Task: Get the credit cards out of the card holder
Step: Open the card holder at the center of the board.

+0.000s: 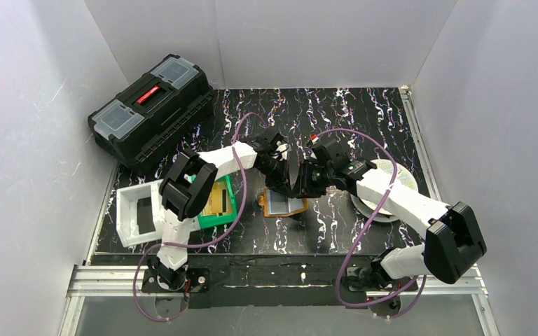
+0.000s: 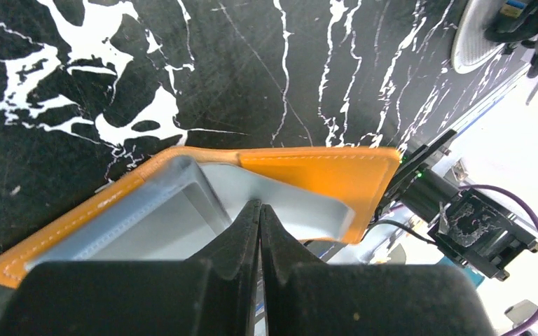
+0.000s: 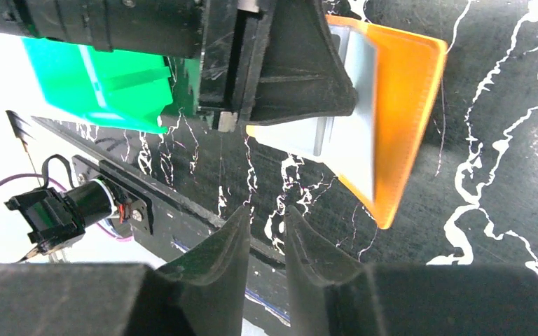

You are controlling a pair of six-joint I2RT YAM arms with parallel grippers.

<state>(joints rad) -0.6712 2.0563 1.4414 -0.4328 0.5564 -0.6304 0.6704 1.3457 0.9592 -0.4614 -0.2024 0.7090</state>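
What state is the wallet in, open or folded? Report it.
Open. The wallet lies unfolded on the table with its silvery inside facing up, and the shut left gripper has its tips on that inside.

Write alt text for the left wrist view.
The left hand, fingers shut, rests its tips on the silvery inner pocket of an open orange card holder lying on a black marbled table. A white patterned disc shows at the upper right edge.

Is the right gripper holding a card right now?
No, the right gripper has nothing between its slightly parted fingers, which hang over bare tabletop beside the card holder.
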